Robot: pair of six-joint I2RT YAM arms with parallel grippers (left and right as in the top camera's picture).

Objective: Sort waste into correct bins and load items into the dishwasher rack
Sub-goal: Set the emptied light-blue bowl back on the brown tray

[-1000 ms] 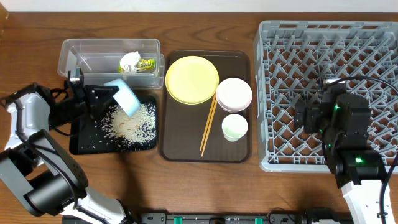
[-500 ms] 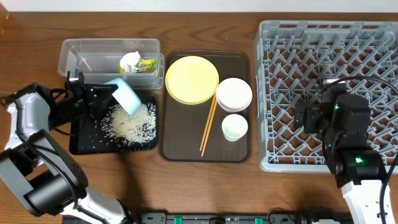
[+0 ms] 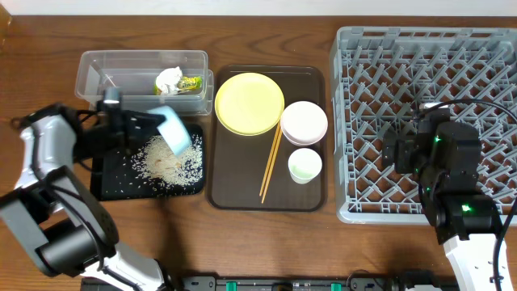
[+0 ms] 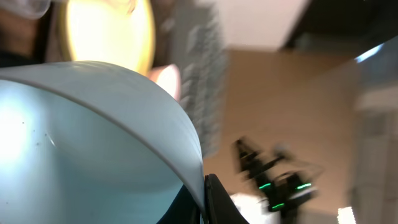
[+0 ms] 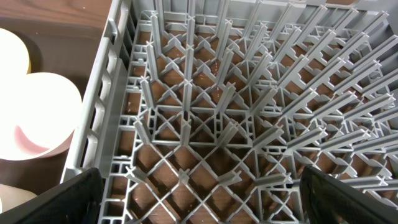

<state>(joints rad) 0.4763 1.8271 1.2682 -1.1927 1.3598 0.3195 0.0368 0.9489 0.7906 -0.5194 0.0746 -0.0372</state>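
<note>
Left pincer [image 3: 153,126] clamping glossy blue bowl [image 3: 175,132], tilted over grainy rice [image 3: 168,162], right pincer [image 5: 202,194] splayed above pegged grey rack [image 3: 420,65]

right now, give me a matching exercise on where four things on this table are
Things:
1. light blue bowl
2. crumpled white tissue
3. wooden chopsticks
4. loose rice

Places:
A. in the clear box
B. on the black tray
C. held tilted in the left tool
D. on the brown serving tray

Pairs: 1-C, 2-A, 3-D, 4-B
</note>
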